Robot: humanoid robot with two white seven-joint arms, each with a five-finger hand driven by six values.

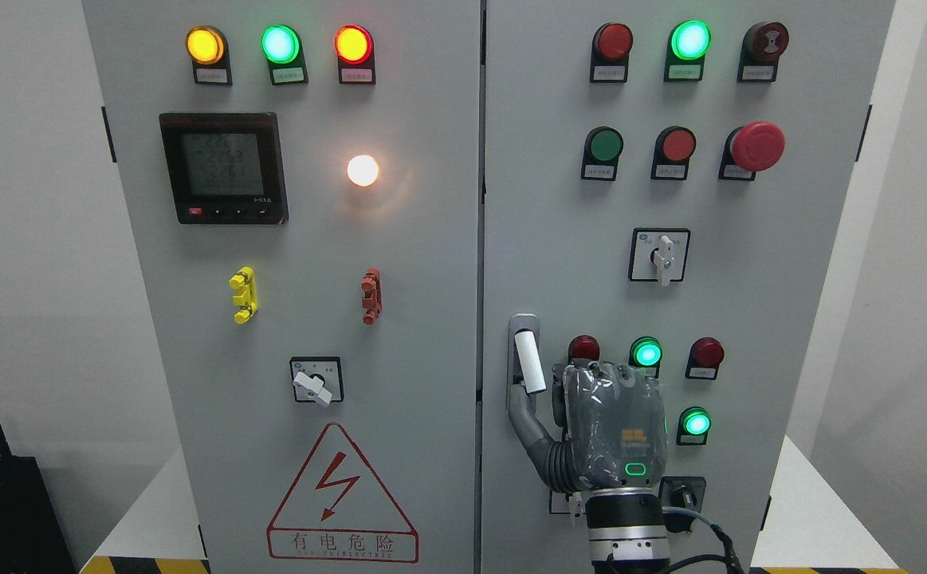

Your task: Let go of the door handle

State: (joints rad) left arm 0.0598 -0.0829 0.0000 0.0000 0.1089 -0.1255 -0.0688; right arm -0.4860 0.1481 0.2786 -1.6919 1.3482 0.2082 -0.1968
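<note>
The door handle (528, 360) is a white lever in a grey recess at the left edge of the cabinet's right door (750, 319), which looks closed. My right hand (591, 399) comes up from the bottom edge, its grey back towards me, just right of and below the handle. Its thumb (528, 418) stretches left and touches the lever's lower end without wrapping it. The other fingers point at the door beside the lever and hold nothing. My left arm is out of view.
Lit green lamps (646, 352) and red buttons (706, 352) crowd the panel around the hand. A rotary switch (660, 255) sits above, a red emergency button (756, 146) higher up. The left door (312, 319) carries a meter (223, 167) and a warning triangle (342, 498).
</note>
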